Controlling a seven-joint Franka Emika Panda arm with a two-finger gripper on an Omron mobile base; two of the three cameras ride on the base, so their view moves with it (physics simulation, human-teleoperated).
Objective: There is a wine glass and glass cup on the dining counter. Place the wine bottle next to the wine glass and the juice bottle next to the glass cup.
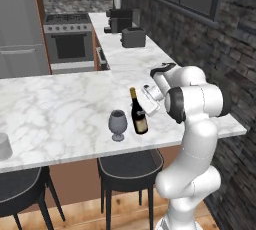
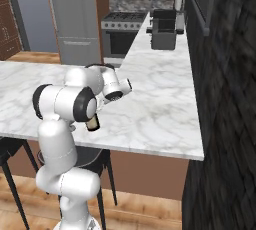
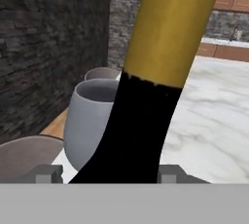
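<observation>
The wine bottle [image 1: 138,116] is tilted at the marble table [image 1: 60,109], just beside the wine glass [image 1: 117,124] near the front edge. The pincer [image 1: 150,100] sits at the bottle's body, below the neck, fingers either side; whether they clamp it I cannot tell. The glass cup [image 1: 4,146] stands well apart, far left.

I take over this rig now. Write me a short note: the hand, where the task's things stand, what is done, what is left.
Hand: at the wine bottle's body, below the neck; grip state unclear.
Wine bottle: still tilted at the dining counter, right beside the wine glass. Placement not yet done.
Glass cup: far along the same counter, at the left base view's left edge.
Left: set the wine bottle upright and release it; fetch the juice bottle and set it by the glass cup.
</observation>
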